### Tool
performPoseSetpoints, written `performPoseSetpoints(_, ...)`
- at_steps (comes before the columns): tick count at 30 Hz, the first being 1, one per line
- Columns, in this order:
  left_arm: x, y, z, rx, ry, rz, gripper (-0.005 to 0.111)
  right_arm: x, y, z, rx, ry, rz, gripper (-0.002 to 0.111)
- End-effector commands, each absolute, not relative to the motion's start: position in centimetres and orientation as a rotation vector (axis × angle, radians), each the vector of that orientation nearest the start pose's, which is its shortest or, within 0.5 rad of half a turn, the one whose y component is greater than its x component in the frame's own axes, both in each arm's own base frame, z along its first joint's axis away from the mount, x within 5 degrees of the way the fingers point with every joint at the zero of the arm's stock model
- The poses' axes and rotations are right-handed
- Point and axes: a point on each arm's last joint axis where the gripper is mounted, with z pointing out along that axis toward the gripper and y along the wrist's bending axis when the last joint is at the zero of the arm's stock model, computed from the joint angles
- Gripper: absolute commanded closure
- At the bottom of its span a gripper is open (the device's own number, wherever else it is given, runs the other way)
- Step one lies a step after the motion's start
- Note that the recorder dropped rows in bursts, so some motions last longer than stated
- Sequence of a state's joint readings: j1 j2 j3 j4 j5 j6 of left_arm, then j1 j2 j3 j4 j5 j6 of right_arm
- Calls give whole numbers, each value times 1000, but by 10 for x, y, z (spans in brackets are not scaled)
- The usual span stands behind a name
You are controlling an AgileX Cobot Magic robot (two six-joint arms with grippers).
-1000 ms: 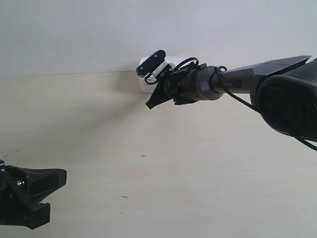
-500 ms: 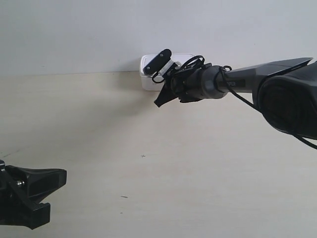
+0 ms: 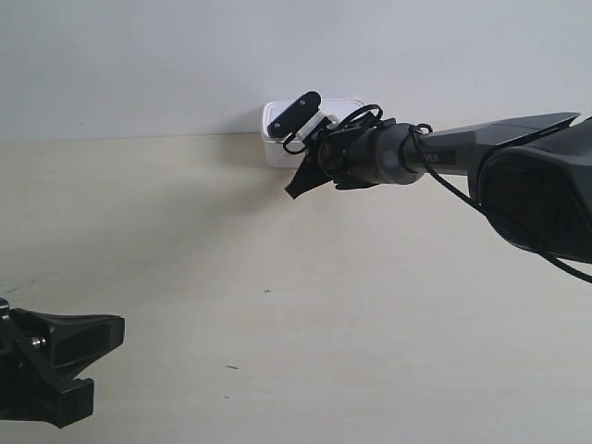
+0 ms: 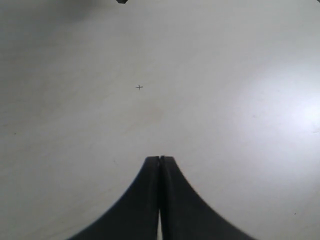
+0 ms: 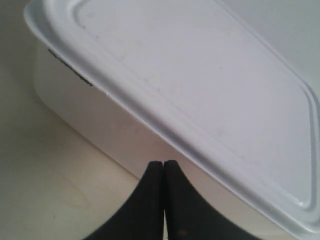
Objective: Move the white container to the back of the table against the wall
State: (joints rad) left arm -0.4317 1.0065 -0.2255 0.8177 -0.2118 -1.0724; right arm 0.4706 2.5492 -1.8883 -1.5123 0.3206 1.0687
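Note:
The white container (image 3: pixel 274 152) stands at the back of the table (image 3: pixel 277 324), up against the wall (image 3: pixel 139 55). The arm at the exterior view's right is my right arm; it covers much of the box. My right gripper (image 3: pixel 294 188) is shut, and its tips (image 5: pixel 163 162) rest at the container's side wall just under the lid (image 5: pixel 200 90). My left gripper (image 3: pixel 118 331) sits low at the exterior view's near left corner, shut and holding nothing (image 4: pixel 160 158), over bare tabletop.
A small dark cross mark (image 3: pixel 267 291) and a dark speck (image 3: pixel 231 367) lie on the tabletop between the two arms. A black cable (image 3: pixel 444 180) loops along the right arm.
My right gripper moved toward the exterior view's right and slightly back, and the container shifted with it closer to the wall. Over the last half second almost nothing moved. The left arm stayed still.

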Motion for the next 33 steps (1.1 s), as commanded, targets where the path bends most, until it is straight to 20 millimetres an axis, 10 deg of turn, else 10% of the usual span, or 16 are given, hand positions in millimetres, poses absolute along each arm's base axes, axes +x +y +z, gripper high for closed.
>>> performPoseSetpoints(1, 143, -81, 192, 265, 2142, -576, 107, 507, 221, 88, -784, 1980, -339, 108)
performPoseSetpoints(33, 143, -81, 192, 282, 2138, -567, 107, 494, 238, 91, -827, 2043, -338, 108)
